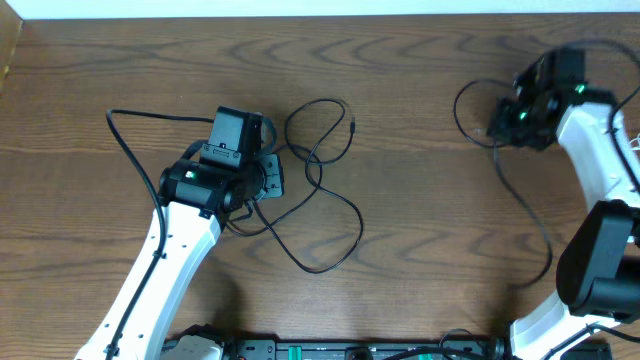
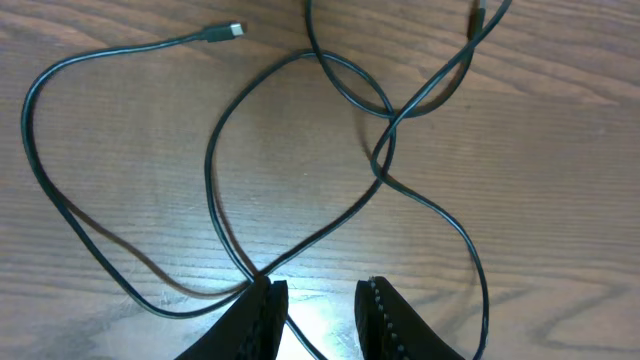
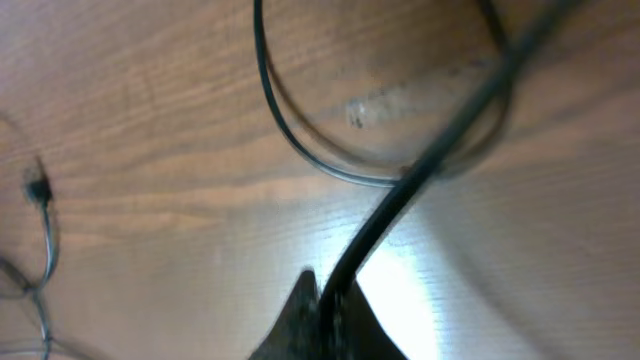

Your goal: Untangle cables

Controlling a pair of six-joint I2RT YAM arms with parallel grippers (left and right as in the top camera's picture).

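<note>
A thin black cable (image 1: 330, 205) lies in crossing loops on the wooden table, with one small plug end (image 2: 232, 30) off to the side. My left gripper (image 1: 268, 172) sits well above these loops. In the left wrist view its jaws (image 2: 322, 300) stand apart, and one strand (image 2: 300, 335) runs through the gap beside the left finger (image 2: 262, 305). At the far right another black cable (image 1: 462, 112) loops and trails toward the front edge. My right gripper (image 1: 500, 128) is beside that loop. In the right wrist view its fingers (image 3: 330, 300) are shut on a black cable (image 3: 400, 195).
The table (image 1: 430, 200) is dark brown wood. A pale wall edge runs along the back (image 1: 300, 8). The arm bases and a black rail (image 1: 350, 350) line the front edge. The right arm's elbow (image 1: 600, 255) stands at the right front.
</note>
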